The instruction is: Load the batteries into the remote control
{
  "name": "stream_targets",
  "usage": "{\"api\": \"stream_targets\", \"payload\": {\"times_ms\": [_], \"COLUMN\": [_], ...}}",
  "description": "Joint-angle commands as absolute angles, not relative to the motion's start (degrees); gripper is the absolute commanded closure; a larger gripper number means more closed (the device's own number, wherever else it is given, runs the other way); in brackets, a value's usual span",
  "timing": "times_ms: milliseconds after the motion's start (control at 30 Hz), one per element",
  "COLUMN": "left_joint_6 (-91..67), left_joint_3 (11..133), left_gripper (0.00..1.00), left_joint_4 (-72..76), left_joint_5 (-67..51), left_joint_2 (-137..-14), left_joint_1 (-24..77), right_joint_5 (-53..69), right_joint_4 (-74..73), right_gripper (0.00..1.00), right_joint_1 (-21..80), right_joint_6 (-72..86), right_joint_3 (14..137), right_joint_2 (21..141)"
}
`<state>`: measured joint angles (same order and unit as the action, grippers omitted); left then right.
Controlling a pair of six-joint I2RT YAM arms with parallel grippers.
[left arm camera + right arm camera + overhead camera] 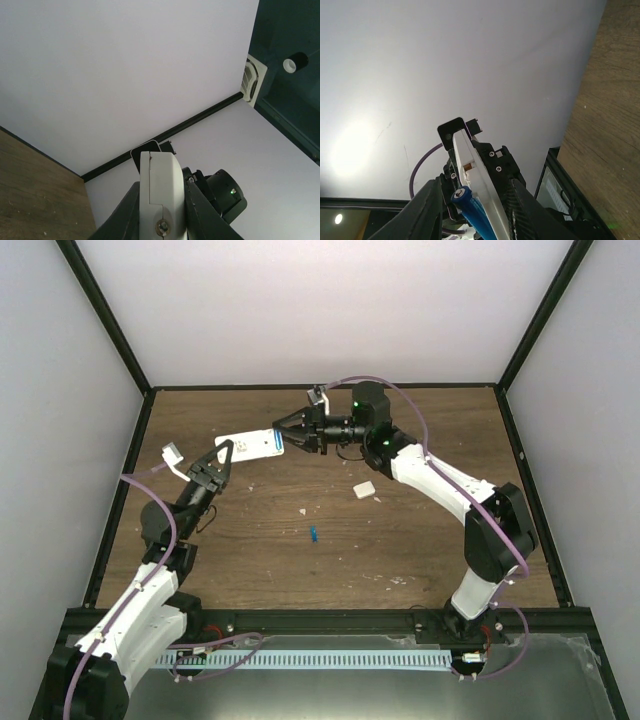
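Where the L gripper (pixel 162 200) is seen by its own wrist cam, it is clenched on the remote control (pixel 159 172), which is gripped edge-on betw. the two fingers and stands out past the tips. From above, the remote is seen held up off the table (pixel 430 540), over the rear-left part, w/ its long side lying roughly across the view and its dark marks turned upward.

At the remote's far end the R gripper (pixel 475 191) is met. Its fingers (pixel 427 210) are set on either side of both the remote and a blue battery (pixel 470 207), which is laid lengthwise against the remote's face, rounded end pointing toward the cam. An open slot w/ a small orange-ish part is seen in the remote just beyond that end. Whether the R claw is truly clamped or only bracketing the pair cannot be told.

Further out, a second battery (pixel 313 533) is left lying on the table near the middle, well apart from both arms. A small white cover piece (pixel 363 490) is seen on the wood nearer the R arm.
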<state>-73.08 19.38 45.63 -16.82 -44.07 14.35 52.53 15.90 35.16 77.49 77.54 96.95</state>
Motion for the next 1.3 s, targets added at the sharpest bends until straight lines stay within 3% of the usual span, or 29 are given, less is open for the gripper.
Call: {"api": "stream_targets", "payload": {"times_ms": [0,500,1267], "left_joint_6": [-71.04,-72.27,-73.66], "left_joint_3": [18.63,19.05,20.28], "left_gripper": [1.0,1.0,1.0], "left_joint_4": [46.53,46.48,47.62], "left_joint_5": [-17.33,-16.73,-14.8], "left_joint_2": [-44.02,-44.47,-45.03], "left_joint_1": [14.19,14.2,14.22], "right_joint_5": [53.69,55.19,56.42], "right_joint_4": [18.83,15.13,13.99], "right_gripper": [0.72,0.8,0.84], "right_joint_1": [34.8,34.8,35.13], "right_joint_6": [78.57,73.62,69.91], "right_joint_3": [78.79,79.57,74.53], "right_joint_2": [97.46,97.79,96.64]}}
